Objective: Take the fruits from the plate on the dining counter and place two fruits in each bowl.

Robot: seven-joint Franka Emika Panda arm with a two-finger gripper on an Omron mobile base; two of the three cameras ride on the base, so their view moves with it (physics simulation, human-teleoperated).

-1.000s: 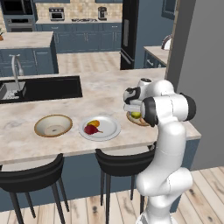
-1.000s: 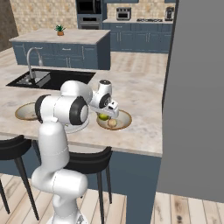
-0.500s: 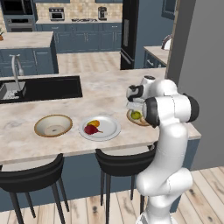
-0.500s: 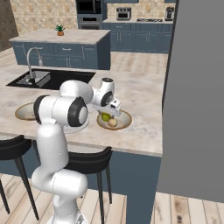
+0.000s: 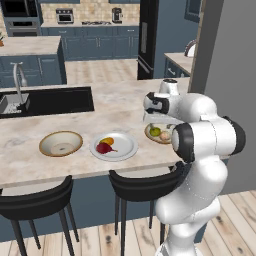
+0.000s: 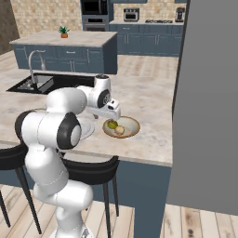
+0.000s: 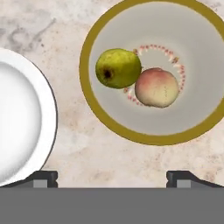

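On the plate [image 5: 125,146], which rests on the beige surface [image 5: 75,125], the dark red fruit [image 5: 103,148] and the orange-yellow fruit [image 5: 107,141] are seen touching each other. In the bowl [image 7: 199,118] just beside the plate on the arm's side, the yellow-green fruit [image 7: 118,68] and the pinkish peach fruit [image 7: 157,87] lie touching, while the other bowl [image 5: 60,143] sits just beside the plate on its opposite side. The end effector [image 7: 111,177] is held above the surface between the plate and the filled bowl, its fingertips [image 7: 43,177] spread wide with nothing gripped.
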